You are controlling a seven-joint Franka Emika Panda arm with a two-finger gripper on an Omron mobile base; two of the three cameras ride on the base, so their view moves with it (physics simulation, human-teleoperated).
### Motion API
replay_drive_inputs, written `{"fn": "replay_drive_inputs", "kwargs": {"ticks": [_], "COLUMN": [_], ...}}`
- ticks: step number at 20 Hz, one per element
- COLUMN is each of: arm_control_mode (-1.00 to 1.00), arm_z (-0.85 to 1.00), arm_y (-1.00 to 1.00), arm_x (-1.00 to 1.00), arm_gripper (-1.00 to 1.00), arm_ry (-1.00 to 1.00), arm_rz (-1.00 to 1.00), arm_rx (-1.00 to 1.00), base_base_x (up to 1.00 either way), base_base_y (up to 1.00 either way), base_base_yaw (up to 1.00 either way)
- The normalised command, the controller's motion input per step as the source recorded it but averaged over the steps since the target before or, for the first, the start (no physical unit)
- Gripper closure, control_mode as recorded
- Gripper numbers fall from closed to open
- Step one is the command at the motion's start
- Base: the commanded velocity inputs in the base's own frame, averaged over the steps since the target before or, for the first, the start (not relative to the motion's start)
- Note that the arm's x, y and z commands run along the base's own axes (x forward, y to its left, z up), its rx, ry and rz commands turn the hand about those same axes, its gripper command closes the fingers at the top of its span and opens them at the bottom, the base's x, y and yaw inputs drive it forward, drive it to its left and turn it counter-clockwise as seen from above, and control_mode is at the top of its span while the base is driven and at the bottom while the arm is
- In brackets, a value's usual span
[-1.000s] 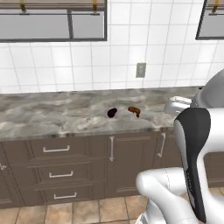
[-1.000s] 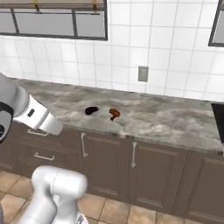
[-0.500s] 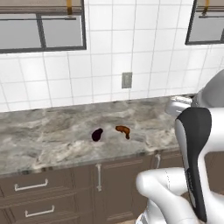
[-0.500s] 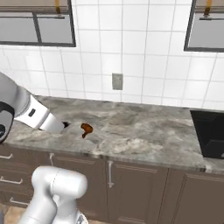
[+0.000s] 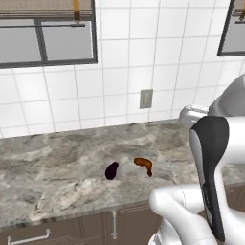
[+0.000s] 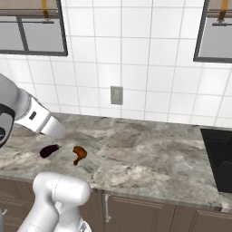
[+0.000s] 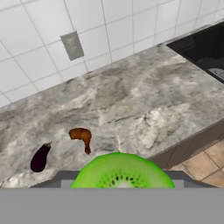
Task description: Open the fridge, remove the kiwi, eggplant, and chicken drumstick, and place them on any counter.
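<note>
The kiwi [image 7: 122,171], its bright green cut face showing, is held in the end effector [image 7: 122,183] above the desk's [image 5: 57,167] front edge. The eggplant [image 5: 111,170] and chicken drumstick [image 5: 143,165] are seen lying near each other on the desk, apart.

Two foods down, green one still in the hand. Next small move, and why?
Probably carry the hand forward over the grey-beige marbled counter and lower it onto the bare stone right of the reddish-brown chicken drumstick. The bright green cut kiwi sits at the hand, seemingly gripped. The dark purple eggplant and the drumstick already lie on the counter.
</note>
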Motion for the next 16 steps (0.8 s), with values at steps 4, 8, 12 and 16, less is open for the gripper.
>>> {"fn": "replay_drive_inputs", "kwargs": {"ticks": [4, 8, 12, 16], "arm_control_mode": [1.00, 1.00, -1.00, -1.00], "arm_z": [0.00, 0.00, -0.07, -0.13], "arm_y": [0.00, 0.00, -0.16, -0.32], "arm_x": [0.00, 0.00, 0.40, 0.73], "arm_gripper": [1.00, 1.00, 1.00, 1.00], "arm_ry": [0.00, 0.00, 0.13, 0.26], "arm_rz": [0.00, 0.00, 0.00, 0.00], "arm_rx": [0.00, 0.00, 0.02, 0.07], "base_base_x": [0.43, 0.36, 0.11, 0.00], "base_base_y": [0.00, -0.01, -0.02, 0.00], "base_base_yaw": [0.00, 0.00, 0.00, 0.00]}}
